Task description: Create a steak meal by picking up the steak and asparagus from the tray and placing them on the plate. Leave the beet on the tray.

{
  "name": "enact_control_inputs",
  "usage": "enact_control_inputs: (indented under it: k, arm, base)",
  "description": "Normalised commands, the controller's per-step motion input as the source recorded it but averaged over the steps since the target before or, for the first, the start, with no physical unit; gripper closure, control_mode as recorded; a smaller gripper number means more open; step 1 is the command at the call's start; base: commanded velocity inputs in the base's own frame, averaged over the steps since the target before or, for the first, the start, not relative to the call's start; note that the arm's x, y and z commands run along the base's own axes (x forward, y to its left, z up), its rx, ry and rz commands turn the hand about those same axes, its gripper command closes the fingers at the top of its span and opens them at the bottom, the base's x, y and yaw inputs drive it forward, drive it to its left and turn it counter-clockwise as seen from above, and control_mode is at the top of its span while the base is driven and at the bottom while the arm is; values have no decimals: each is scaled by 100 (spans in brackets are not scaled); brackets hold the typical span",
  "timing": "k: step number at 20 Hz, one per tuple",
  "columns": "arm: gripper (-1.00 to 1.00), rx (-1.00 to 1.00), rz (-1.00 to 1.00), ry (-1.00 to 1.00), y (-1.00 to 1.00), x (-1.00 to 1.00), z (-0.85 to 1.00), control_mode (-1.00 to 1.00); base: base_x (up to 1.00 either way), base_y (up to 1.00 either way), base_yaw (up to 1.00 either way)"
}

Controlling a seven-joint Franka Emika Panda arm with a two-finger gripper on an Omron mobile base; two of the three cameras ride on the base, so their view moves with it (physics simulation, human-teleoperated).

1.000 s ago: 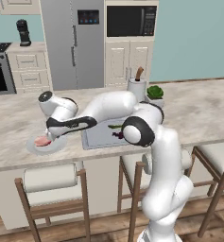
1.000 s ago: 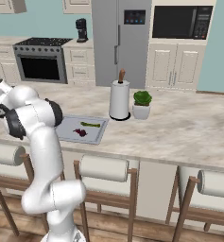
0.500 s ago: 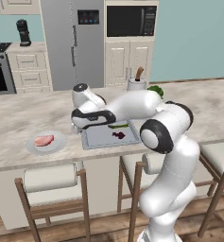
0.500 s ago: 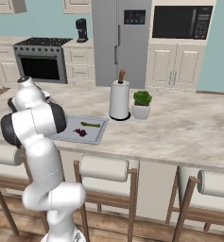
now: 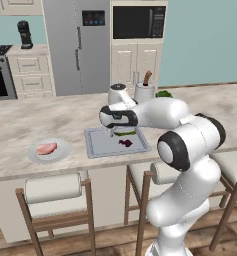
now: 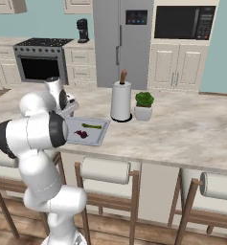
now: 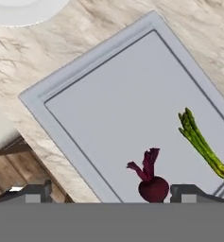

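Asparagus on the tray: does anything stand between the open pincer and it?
Nothing visible does. The open pincer hangs over the tray, the asparagus lies bare to one side, and the beet sits apart from it.

Counter (image 5: 50, 115): long marbled beige-grey island top, running across the middle of both base views.

Directly on it:
- Plate (image 5: 62, 152), round, white-grey, at the left of the left base view, well apart from the tray.
- Tray (image 5: 97, 142), rectangular grey metal with raised rim, near the centre of the left base view; in the hand view its corner (image 7: 33, 99) sits at centre left on the marble.
- Paper towel holder (image 6: 121, 101), upright, centre of the right base view.
- Small potted plant (image 6: 144, 106), just beside the holder, probably not touching it.
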Motion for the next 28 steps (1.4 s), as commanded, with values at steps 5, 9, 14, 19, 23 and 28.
enact_control_inputs:
  k: [5, 9, 14, 19, 23, 28]
  arm:
    - [-100, 0, 3, 15, -98, 11, 0, -100]
    - [-100, 0, 6, 17, -79, 26, 0, -100]
    - [-100, 0, 16, 7, -43, 39, 0, -100]
    - [-100, 0, 16, -2, -3, 34, -18, -100]
    - [-100, 0, 14, -10, 0, 23, -31, -100]
    - [-100, 0, 17, -9, 0, 22, -33, -100]
  base:
    - [0, 0, 0]
    - [0, 0, 0]
    - [0, 0, 0]
    - [0, 0, 0]
    - [0, 0, 0]
    - [0, 0, 0]
